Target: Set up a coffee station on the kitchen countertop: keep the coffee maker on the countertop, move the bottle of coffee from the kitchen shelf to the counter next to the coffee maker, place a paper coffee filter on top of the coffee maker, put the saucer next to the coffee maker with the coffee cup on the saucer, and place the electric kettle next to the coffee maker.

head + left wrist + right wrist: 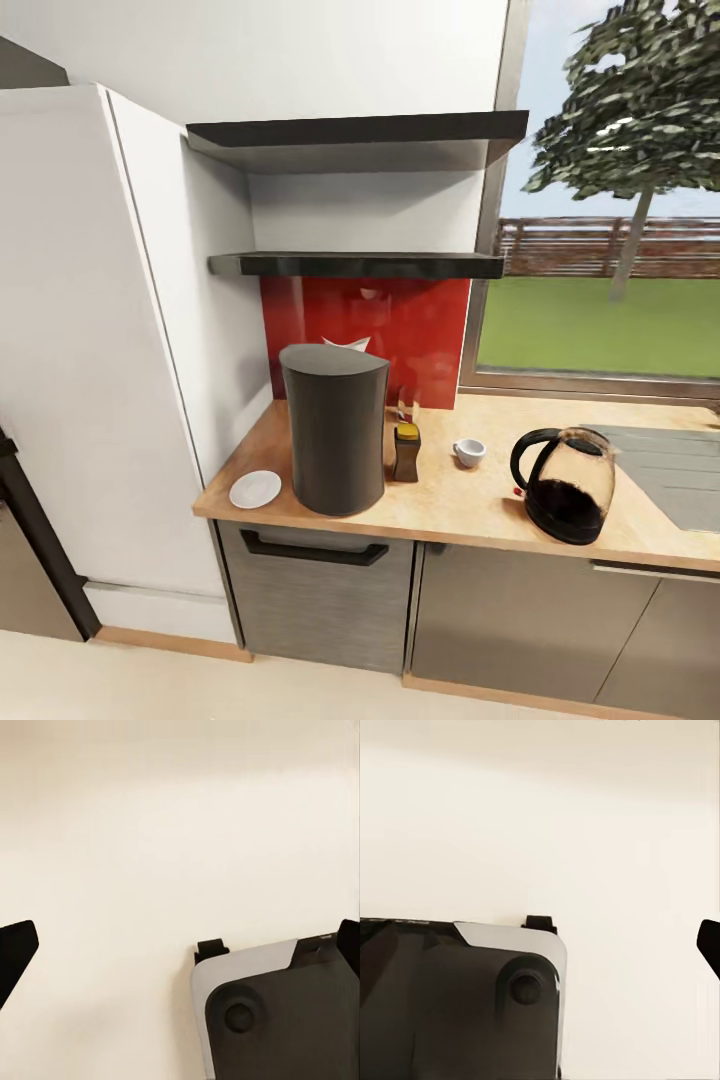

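Observation:
The dark cylindrical coffee maker (335, 430) stands on the wooden countertop (460, 505). A white, folded paper coffee filter (346, 343) peeks over its top rim. Right beside the maker on its right is the dark bottle of coffee (406, 452) with a yellow lid. A white saucer (255, 489) lies bare to the maker's left. Further right, the small white coffee cup (469, 451) rests straight on the counter. The glass electric kettle (565, 485) with a black handle is near the front edge. My left gripper (180, 945) and right gripper (540, 945) hang open over pale floor, with nothing between their fingers.
Two dark shelves (360, 265) hang above a red backsplash (400, 330). A tall white cabinet (90, 350) closes off the left. A sink drainboard (665, 475) and a window lie to the right. Grey drawers (315, 590) sit below the counter. The robot's base (285, 1020) shows under both wrists.

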Controlling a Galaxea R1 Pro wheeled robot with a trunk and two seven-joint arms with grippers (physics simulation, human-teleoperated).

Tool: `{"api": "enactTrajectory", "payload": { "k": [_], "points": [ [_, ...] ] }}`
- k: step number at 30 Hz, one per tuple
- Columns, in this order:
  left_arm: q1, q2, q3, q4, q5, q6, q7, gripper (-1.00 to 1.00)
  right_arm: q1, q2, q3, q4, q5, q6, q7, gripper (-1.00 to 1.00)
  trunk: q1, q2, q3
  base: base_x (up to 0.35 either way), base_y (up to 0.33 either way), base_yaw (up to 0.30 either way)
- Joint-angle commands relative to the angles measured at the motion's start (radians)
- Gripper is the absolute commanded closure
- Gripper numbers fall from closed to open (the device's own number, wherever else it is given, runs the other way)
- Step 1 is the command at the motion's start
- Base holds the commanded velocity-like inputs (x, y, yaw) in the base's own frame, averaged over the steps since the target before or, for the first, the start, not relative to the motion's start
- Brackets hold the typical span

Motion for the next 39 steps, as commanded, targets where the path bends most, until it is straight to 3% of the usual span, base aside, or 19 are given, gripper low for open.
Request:
{"api": "enactTrajectory", "payload": {
  "k": [1,2,7,9,12,16,20,25,27,31,32,36,39],
  "points": [
    [0.0,-0.002,0.009,-0.006,-0.009,-0.004,-0.003,-1.0,0.0,-0.001,-0.009,0.0,0.009,-0.003,0.003,-1.0,0.0,-0.001,0.0,0.0,0.0,0.0],
    [-0.001,-0.02,0.007,-0.047,-0.009,-0.016,-0.009,-1.0,0.0,-0.002,-0.008,-0.002,0.009,-0.002,0.003,-1.0,0.0,-0.001,0.0,0.0,0.0,0.0],
    [-0.008,-0.052,0.007,-0.209,-0.008,-0.031,-0.059,-1.0,0.0,-0.012,-0.009,-0.005,0.01,-0.003,0.003,-1.0,0.0,-0.001,0.0,0.0,0.0,0.0],
    [-0.012,-0.065,0.007,-0.293,-0.008,-0.028,-0.141,-1.0,0.0,-0.025,-0.009,-0.006,0.01,-0.003,0.003,-1.0,0.0,-0.001,0.0,0.0,0.0,0.0],
    [-0.019,-0.081,0.007,-0.402,-0.007,-0.019,-0.319,-1.0,0.0,-0.058,-0.008,-0.005,0.01,-0.003,0.003,-1.0,0.0,-0.001,0.0,0.0,0.0,0.0],
    [-0.073,-0.101,0.007,-0.495,-0.006,0.013,-0.498,-1.0,0.0,-0.105,-0.009,-0.004,0.009,-0.002,0.002,-1.0,0.0,-0.001,0.0,0.0,0.0,0.0],
    [-0.175,-0.136,0.006,-0.527,-0.008,0.113,-0.646,-1.0,0.0,-0.142,-0.009,-0.002,0.008,-0.002,0.002,-1.0,0.0,-0.001,0.0,0.0,0.0,0.0],
    [-0.333,-0.176,0.003,-0.535,-0.01,0.246,-0.816,-1.0,0.0,-0.156,-0.009,-0.001,0.009,-0.002,0.002,-1.0,0.0,-0.001,0.0,0.0,0.0,0.0],
    [-0.377,-0.186,-0.005,-0.535,-0.01,0.284,-0.851,-1.0,0.0,-0.157,-0.009,-0.001,0.009,-0.002,0.002,-1.0,0.0,-0.001,0.0,0.0,0.0,0.0],
    [-0.476,-0.204,-0.067,-0.536,-0.007,0.384,-0.926,-1.0,0.0,-0.157,-0.008,-0.001,0.009,-0.002,0.002,-1.0,0.0,-0.001,0.0,0.0,0.0,0.0],
    [-0.549,-0.246,-0.092,-0.536,-0.003,0.449,-0.95,-1.0,0.0,-0.157,-0.007,0.0,0.009,-0.002,0.003,-1.0,0.0,-0.001,0.0,0.0,0.0,0.0],
    [-0.596,-0.274,-0.095,-0.535,0.006,0.477,-0.958,-1.0,0.0,-0.149,-0.004,0.002,0.011,0.002,0.004,-1.0,0.0,-0.001,0.0,0.0,0.0,0.0],
    [-0.615,-0.278,-0.096,-0.532,0.044,0.483,-0.991,-1.0,0.0,-0.144,-0.002,0.004,0.015,0.004,0.008,-1.0,0.0,-0.001,0.0,0.0,0.0,0.0]
  ]
}}
